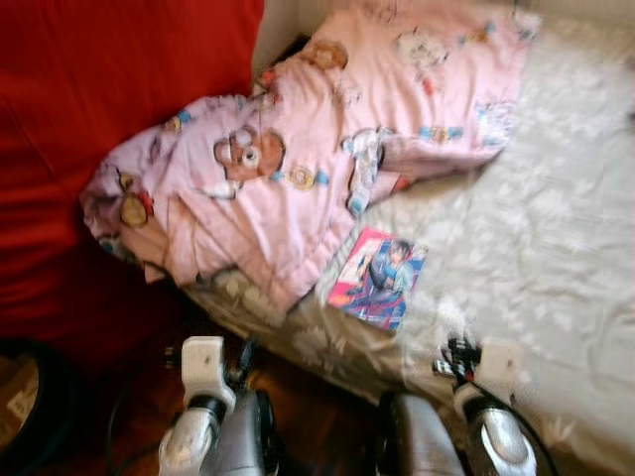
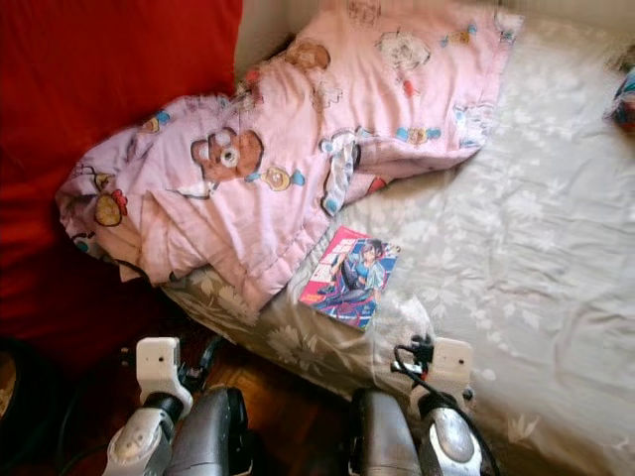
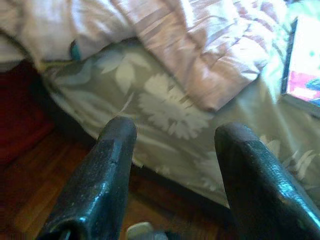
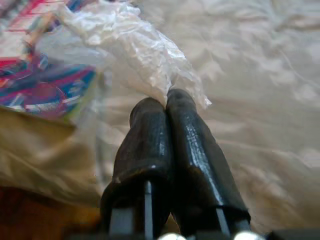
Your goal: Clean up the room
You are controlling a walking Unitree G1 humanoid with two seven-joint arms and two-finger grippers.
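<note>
Right gripper pinching a plastic bag at the bed's edge

The right gripper (image 4: 167,102) is closed on a clear plastic bag (image 4: 132,47) beside a comic book (image 2: 347,275) lying on the bed (image 2: 516,248). The left gripper (image 3: 172,137) hangs open near the bed's corner, below a pink blanket (image 2: 298,149).

Left gripper (image 3: 172,145) jaws apart; right gripper (image 4: 167,107) jaws pressed together.

Head stereo looking down at bed (image 2: 516,258), wrist cameras close on its edge
</note>
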